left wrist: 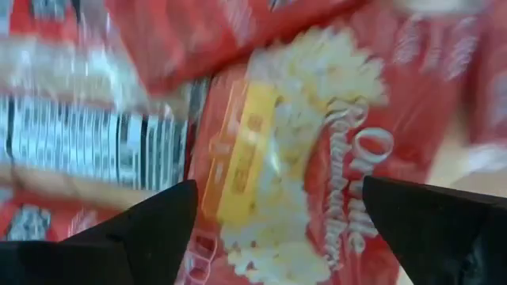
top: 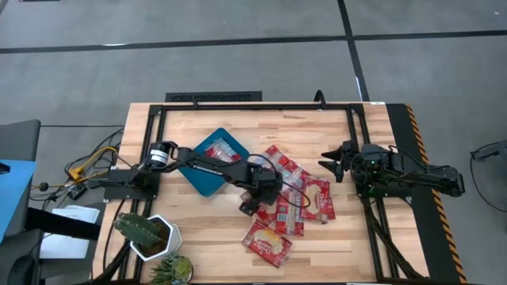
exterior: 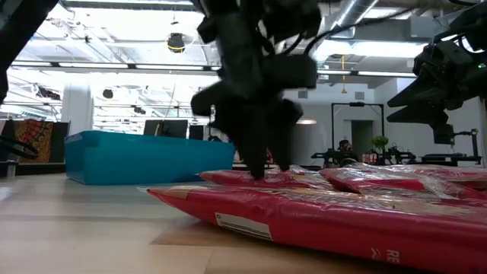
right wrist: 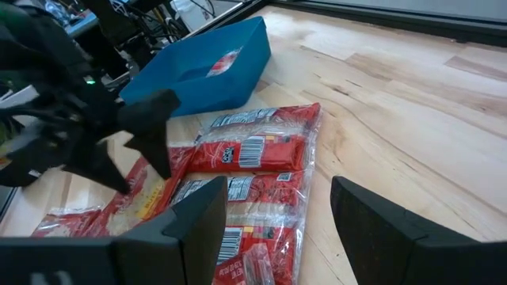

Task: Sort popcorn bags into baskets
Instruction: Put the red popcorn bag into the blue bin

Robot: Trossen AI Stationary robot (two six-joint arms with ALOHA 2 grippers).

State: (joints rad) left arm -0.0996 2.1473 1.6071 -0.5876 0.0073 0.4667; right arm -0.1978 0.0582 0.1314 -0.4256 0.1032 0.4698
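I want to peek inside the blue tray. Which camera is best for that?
The high view: it looks straight down into the tray, showing one bag inside. The right wrist view glimpses the inside at a slant; the low view shows only its wall; the left wrist view misses it.

The surface (top: 198,229) was pale wood in planks, smooth with a soft sheen, framed along its edges by matt black metal rails (top: 214,96). The popcorn bags (right wrist: 252,152) looked like glossy, crinkled plastic film, red with printed white barcode panels, catching highlights along their folds. The basket (right wrist: 207,73) was smooth teal-blue plastic with a dull sheen on its walls. Both the left end effector (top: 252,206) and the right end effector (right wrist: 273,229) had matt dark fingers that looked like plastic. The white pot (top: 164,241) near the surface's front left corner appeared smooth.
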